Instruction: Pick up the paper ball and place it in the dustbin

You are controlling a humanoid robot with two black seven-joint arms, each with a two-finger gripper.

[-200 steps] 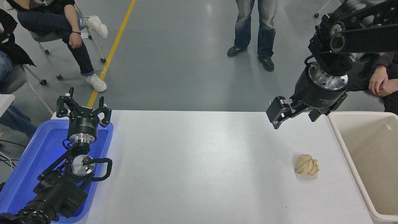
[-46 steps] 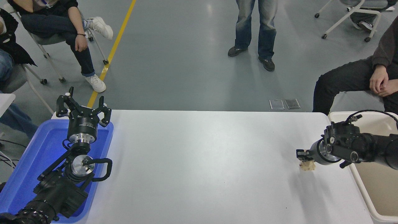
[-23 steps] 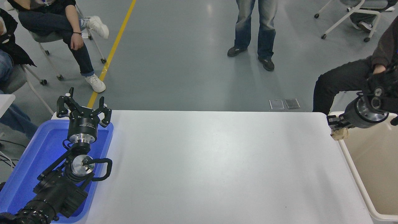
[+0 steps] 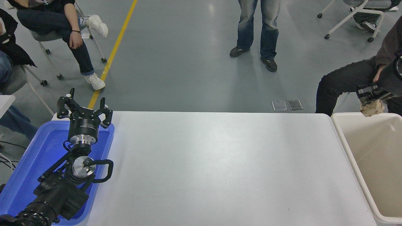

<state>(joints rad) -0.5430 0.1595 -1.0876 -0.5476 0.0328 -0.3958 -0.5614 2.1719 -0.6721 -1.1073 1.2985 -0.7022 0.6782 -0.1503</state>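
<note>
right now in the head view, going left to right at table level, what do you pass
blue tray → left gripper, parked open over the tray's far end → bare white table → dustbin at the right edge, with the paper ball held in the right gripper above its far rim

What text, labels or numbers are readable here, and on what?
None can be read.
Left gripper: small white print on the black body below its open fingers, too small to read.
Right gripper, shut on the paper ball: no print visible.
Dustbin, blue tray, table: no markings.
Yellow floor line: a plain stripe, no characters.
</note>
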